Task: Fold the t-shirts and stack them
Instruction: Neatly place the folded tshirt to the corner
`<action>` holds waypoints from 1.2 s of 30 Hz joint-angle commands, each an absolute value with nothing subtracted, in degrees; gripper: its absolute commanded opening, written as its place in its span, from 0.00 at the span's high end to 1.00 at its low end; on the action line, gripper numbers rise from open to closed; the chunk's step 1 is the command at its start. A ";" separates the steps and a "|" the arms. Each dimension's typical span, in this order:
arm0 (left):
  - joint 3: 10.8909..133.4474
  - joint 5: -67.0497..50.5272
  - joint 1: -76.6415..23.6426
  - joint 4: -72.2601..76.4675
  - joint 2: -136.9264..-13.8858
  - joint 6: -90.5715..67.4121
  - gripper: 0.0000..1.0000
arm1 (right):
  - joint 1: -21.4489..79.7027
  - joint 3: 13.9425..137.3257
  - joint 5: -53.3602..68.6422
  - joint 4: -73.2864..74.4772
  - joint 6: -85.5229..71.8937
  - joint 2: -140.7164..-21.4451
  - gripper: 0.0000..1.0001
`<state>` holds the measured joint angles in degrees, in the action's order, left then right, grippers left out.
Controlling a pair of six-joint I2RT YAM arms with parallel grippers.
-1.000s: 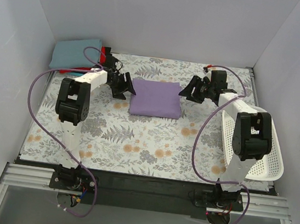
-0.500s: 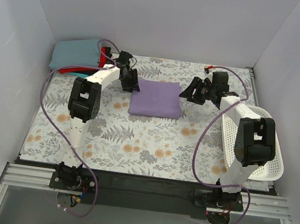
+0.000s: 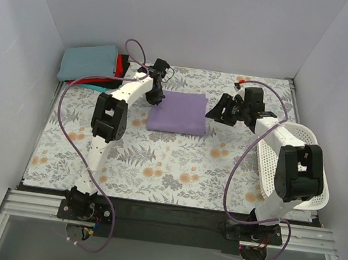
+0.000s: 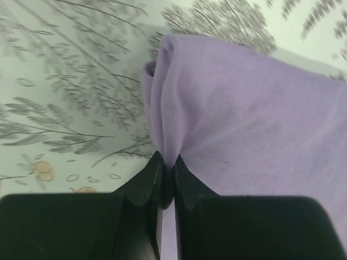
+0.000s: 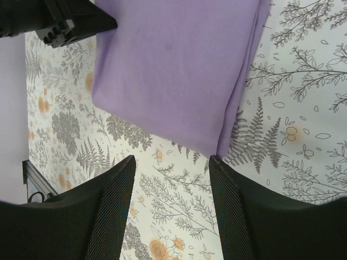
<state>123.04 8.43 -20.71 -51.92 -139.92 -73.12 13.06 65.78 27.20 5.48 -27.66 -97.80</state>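
A folded lavender t-shirt (image 3: 177,112) lies on the floral cloth at mid-table. My left gripper (image 3: 158,96) is at its back-left corner, shut on a pinched fold of the lavender cloth (image 4: 255,119); the left gripper (image 4: 168,162) has both fingers pressed together on that fold. My right gripper (image 3: 218,110) hovers open just off the shirt's right edge. In the right wrist view the right gripper (image 5: 172,160) holds nothing and the lavender t-shirt (image 5: 173,65) lies beyond its fingertips. A stack with a grey-blue shirt (image 3: 90,61) over a red one (image 3: 119,65) sits at the back left.
A white mesh basket (image 3: 324,188) stands along the right edge, under the right arm. The left arm's black wrist (image 5: 65,21) shows at the top left of the right wrist view. White walls close in the back and sides.
My left gripper moved right and back to the lavender shirt's back-left corner and shut on it. That corner has bunched up a little. The right gripper has hardly moved.
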 commanded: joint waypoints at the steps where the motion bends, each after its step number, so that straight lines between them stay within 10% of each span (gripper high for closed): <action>1: 127.88 27.06 -19.60 -61.44 -140.54 -78.40 1.00 | 14.15 63.99 27.25 3.87 -27.07 -92.30 0.37; 36: 136.76 60.64 -13.98 -27.27 -139.13 -27.34 1.00 | 22.41 69.08 21.89 13.09 -24.52 -91.49 0.40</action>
<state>134.67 56.36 -15.14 -35.73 -142.50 -34.11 21.58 65.71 22.48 12.03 -25.36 -91.24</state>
